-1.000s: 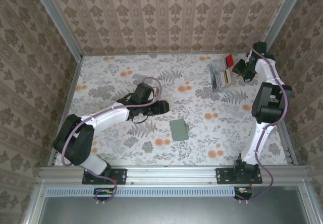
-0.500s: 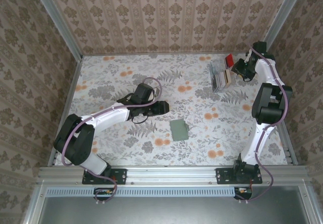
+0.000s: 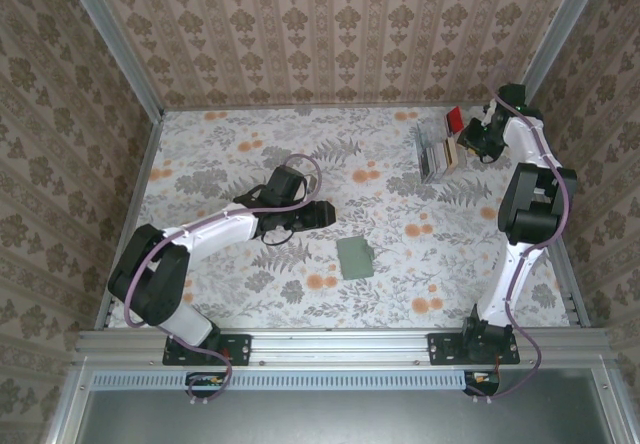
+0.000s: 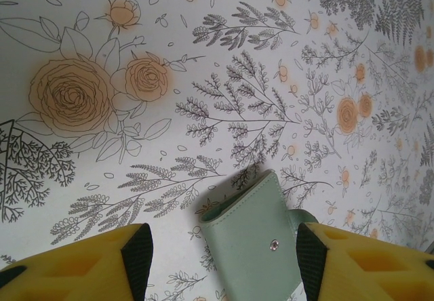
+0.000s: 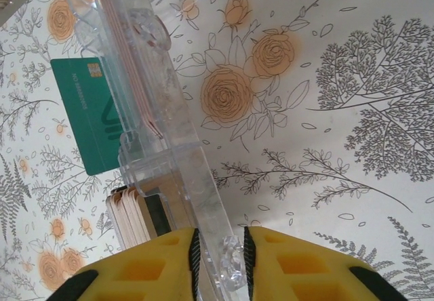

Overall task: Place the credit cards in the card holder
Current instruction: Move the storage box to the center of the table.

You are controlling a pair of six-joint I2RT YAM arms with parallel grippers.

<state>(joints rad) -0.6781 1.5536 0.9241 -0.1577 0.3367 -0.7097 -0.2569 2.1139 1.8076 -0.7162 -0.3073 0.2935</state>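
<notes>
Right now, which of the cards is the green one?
The card with the gold chip, showing its whole face left of the clear tray wall. The other cards stand packed edge-on, in tan, beige and dark.

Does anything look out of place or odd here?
Yes. A green card stands leaning in the clear tray, apart from the other cards packed inside it. The right gripper is still closing by the tray and holds nothing.
</notes>
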